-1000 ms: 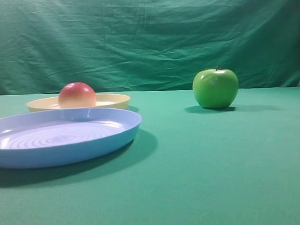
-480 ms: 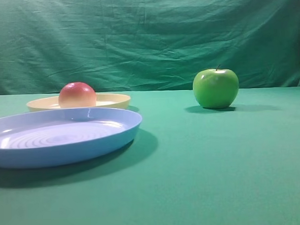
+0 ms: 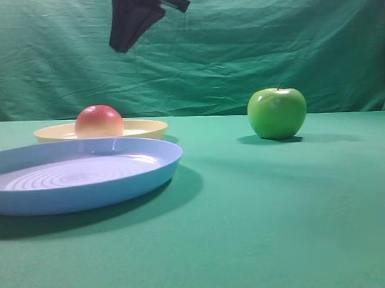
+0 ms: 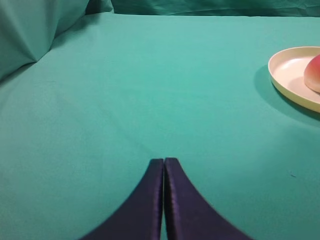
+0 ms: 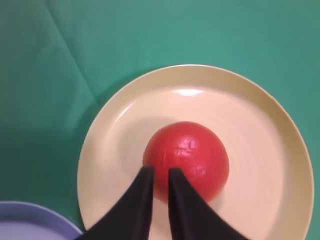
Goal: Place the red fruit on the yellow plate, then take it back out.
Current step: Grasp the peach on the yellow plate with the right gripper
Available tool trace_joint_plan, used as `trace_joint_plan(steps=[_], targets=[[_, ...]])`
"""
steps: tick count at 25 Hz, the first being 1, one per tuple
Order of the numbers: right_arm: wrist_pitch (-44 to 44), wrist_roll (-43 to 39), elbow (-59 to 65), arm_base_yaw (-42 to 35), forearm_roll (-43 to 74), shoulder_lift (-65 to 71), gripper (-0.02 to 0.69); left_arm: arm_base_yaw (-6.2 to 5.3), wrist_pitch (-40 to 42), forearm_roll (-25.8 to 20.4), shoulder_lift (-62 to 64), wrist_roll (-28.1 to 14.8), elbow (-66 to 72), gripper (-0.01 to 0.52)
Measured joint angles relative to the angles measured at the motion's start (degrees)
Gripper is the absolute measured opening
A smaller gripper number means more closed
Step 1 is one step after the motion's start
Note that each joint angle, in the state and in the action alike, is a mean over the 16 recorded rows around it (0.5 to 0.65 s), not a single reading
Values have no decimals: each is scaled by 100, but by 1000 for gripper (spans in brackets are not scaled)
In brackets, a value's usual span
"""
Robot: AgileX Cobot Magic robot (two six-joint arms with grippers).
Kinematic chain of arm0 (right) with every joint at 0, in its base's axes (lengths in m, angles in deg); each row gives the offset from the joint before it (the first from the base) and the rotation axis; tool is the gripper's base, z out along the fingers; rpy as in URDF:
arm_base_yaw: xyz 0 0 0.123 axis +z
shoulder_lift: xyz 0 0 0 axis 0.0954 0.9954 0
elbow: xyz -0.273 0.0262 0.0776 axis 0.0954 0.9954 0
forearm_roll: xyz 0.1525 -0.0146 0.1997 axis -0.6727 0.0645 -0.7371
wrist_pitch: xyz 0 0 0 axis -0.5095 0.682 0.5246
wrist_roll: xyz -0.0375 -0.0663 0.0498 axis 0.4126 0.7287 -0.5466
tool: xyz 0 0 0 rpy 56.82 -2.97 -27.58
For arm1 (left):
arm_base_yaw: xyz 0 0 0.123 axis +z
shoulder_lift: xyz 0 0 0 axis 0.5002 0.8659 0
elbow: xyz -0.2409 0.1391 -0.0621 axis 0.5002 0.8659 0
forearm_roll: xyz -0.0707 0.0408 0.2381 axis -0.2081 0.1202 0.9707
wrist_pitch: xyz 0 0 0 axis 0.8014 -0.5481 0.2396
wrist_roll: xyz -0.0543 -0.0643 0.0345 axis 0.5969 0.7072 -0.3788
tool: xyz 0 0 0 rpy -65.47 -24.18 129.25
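Observation:
The red fruit rests on the yellow plate at the left of the exterior high view. My right gripper hangs high above it, reaching across from the right. From the right wrist view I look straight down on the fruit in the middle of the plate. There the right gripper shows a narrow gap between its fingers, open and holding nothing. My left gripper is shut over bare green cloth. The plate and the fruit lie at that view's right edge.
A larger light-blue plate lies in front of the yellow one, and its rim shows at the right wrist view's lower left. A shiny green apple stands on the green cloth to the right. A green curtain hangs behind.
The right gripper has come down into the top of the exterior view above the plates; a second ago it was out of sight. The fruit, plates and apple have not moved.

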Motion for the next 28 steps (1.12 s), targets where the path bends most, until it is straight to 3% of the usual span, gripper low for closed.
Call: trace_joint_plan(steps=[8, 12, 20, 28], targets=[[-667, 158, -4, 19, -226, 364, 560, 0, 0, 0, 0, 3, 0, 0], [-876, 174, -4, 19, -279, 534, 638, 0, 0, 0, 0, 3, 0, 0], [-1117, 193, -4, 19, -337, 804, 579, 0, 0, 0, 0, 3, 0, 0], [-1057, 230, -71, 18, -295, 902, 373, 0, 0, 0, 0, 3, 0, 0]])
